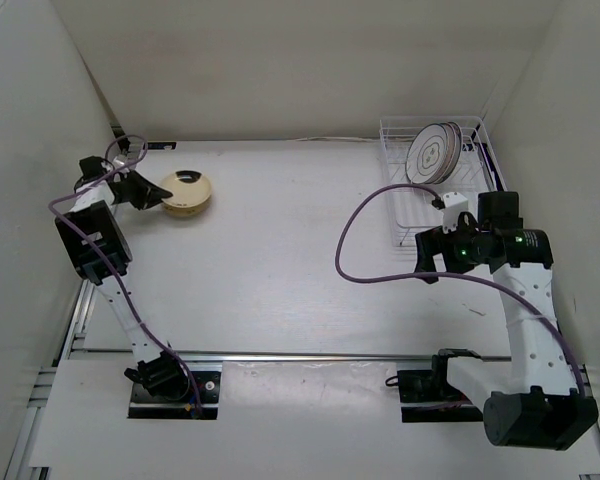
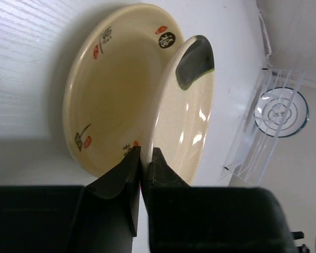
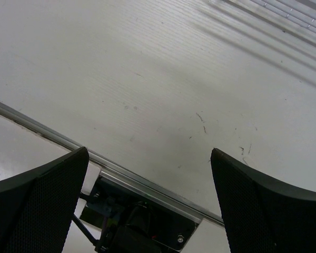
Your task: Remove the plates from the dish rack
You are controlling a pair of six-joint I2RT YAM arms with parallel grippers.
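Now left fingers (image 2: 121, 182) pinch a tan plate (image 2: 184, 126) by the rim, far left over the desk (image 1: 280, 250).
It looks hard, slick and easy to break, so the rim is the best hold. More plates (image 1: 430, 152) stand in the rack (image 1: 410, 215); right fingers (image 3: 47, 195) are apart.

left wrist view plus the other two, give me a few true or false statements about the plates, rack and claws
1. The left claw is closed on the rim of a tan plate. True.
2. The right claw holds a plate. False: it is open with nothing in it, over the table.
3. The dish rack has nothing in it. False: at least one ringed plate stands on edge inside.
4. A second tan plate, with red and black marks, lies by the held one. True.
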